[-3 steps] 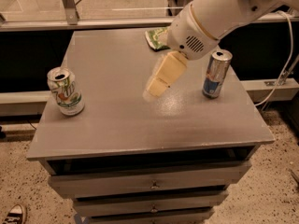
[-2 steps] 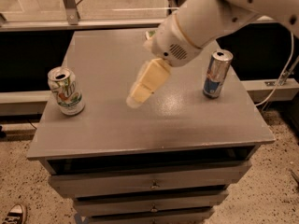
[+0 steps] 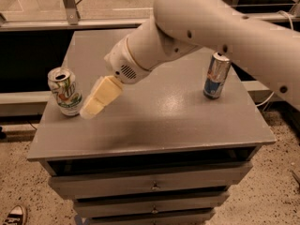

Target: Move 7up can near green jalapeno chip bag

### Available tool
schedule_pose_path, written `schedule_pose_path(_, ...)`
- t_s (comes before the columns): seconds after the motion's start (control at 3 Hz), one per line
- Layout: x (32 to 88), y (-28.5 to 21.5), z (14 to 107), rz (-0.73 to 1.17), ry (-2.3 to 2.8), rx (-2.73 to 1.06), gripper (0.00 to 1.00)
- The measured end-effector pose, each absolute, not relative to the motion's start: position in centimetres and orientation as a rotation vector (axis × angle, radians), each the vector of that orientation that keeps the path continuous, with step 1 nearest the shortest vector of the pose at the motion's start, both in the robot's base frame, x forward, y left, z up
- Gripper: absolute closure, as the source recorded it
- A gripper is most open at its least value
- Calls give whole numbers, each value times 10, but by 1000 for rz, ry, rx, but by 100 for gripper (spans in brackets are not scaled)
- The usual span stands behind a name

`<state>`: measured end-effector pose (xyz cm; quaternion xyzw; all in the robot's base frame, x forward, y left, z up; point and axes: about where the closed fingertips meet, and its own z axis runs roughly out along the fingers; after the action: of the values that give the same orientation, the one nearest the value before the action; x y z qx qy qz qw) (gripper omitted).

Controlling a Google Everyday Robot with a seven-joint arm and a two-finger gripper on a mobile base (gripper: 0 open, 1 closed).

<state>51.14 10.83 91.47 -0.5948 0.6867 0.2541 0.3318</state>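
The 7up can (image 3: pixel 64 92), white and green with a silver top, stands upright near the left edge of the grey cabinet top (image 3: pixel 159 121). My gripper (image 3: pixel 93 108) with its cream-coloured fingers hangs just to the right of the can, tips close to its lower side. It holds nothing. The green jalapeno chip bag is hidden behind my arm (image 3: pixel 206 27), which crosses the far side of the top.
A taller slim silver-and-blue can (image 3: pixel 217 75) stands upright near the right edge. Below the top are drawers (image 3: pixel 152 184). A glass partition with a metal frame (image 3: pixel 70 6) runs behind the cabinet. A shoe (image 3: pixel 14 215) lies on the speckled floor at bottom left.
My arm has swung left and toward the front across the top, bringing the gripper from the middle right to just beside the 7up can. The arm now covers the green bag.
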Motion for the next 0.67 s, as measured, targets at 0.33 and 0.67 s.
schedule_pose_path(0.33,522,143,906,709,1765,-1500,0)
schedule_pose_path(0.67,528,183,903,776,1735,-1454,0)
